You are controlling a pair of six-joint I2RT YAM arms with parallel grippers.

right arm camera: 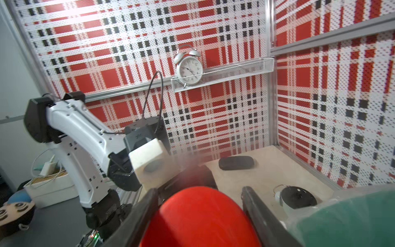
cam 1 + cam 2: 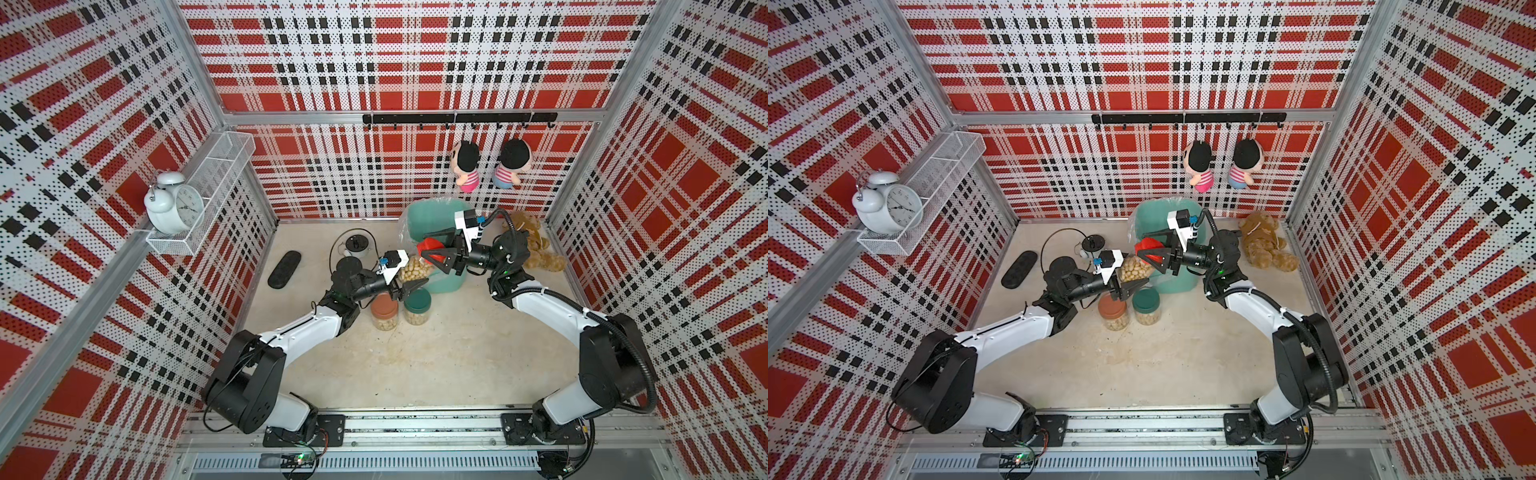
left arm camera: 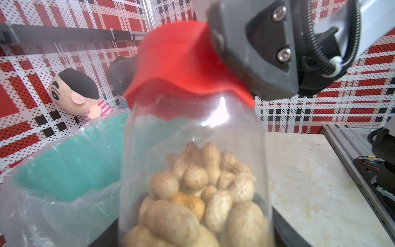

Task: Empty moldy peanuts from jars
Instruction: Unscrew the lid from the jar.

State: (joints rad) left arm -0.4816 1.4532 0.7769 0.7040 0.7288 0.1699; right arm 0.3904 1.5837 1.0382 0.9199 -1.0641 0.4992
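Bin (image 2: 428, 218) is waiting at the back of the table (image 2: 415, 374). Its liner is showing no peanuts in the part the left wrist view takes in, so I am judging that nothing is emptied yet.

The left gripper (image 2: 417, 286) is clenching the base of the red jar (image 2: 415, 270). It is holding the jar off the table and tilted, just beside the bin, with the lid end pointing at the right gripper (image 2: 428, 248).

The right gripper is clamping the lid (image 3: 181, 64) from both sides. The lid is looking seated on the jar's mouth (it is reading smeared in the left wrist view, so I cannot tell whether it is loosening).

The brown jar (image 2: 384, 311) and green jar (image 2: 417, 305) are standing upright, touching or nearly so, near the left gripper. Both are capped and holding their nuts.

Peanuts (image 3: 203, 192) are filling roughly the lower half of the red jar, and none are lying loose on the table.

By my reading, the work is sitting at its first step, getting this lid off. Pouring this jar into the bin is remaining, and then the whole routine for the other two.
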